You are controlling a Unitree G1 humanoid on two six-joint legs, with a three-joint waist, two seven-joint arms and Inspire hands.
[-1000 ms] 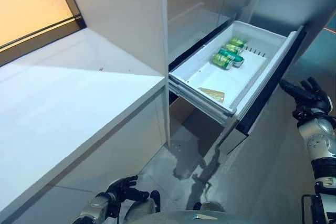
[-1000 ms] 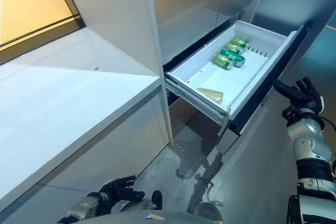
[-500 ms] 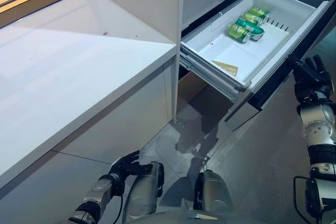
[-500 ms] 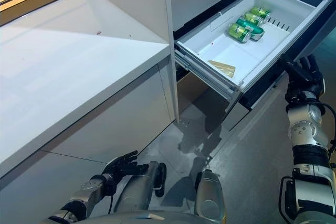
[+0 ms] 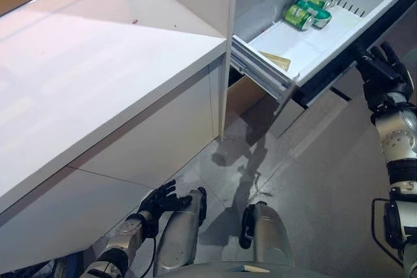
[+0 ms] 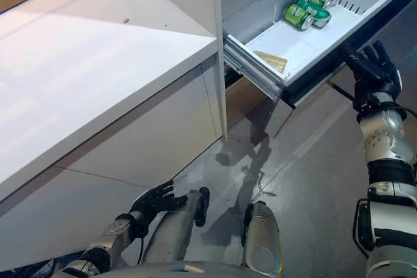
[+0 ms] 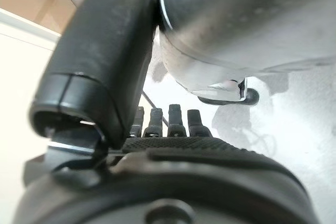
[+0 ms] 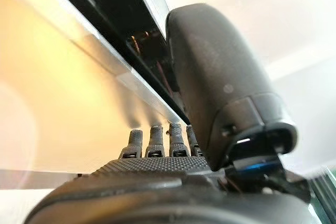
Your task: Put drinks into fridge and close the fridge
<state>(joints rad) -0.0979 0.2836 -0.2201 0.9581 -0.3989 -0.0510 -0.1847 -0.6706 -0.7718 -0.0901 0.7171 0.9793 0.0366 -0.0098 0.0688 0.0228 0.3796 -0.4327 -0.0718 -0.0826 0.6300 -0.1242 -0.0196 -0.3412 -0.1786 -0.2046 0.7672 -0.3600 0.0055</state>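
The white fridge drawer (image 5: 259, 64) stands pulled out at the upper right. Four green drink cans (image 5: 298, 16) lie on their sides at its far end, and a tan packet (image 5: 278, 61) lies near its front corner. My right hand (image 5: 381, 73) is open, its straight fingers (image 8: 157, 141) up against the drawer's dark front panel (image 5: 335, 63). It holds nothing. My left hand (image 5: 159, 200) hangs low near the floor, open and empty, with relaxed fingers (image 7: 163, 121).
A long white counter (image 5: 98, 76) fills the left side, with a white upright cabinet panel (image 5: 225, 43) between it and the drawer. Grey floor (image 5: 313, 180) lies below the drawer.
The whole view has tilted downward, so the drawer now sits higher and further right. My right hand stays at the drawer's dark front. The left hand remains low.
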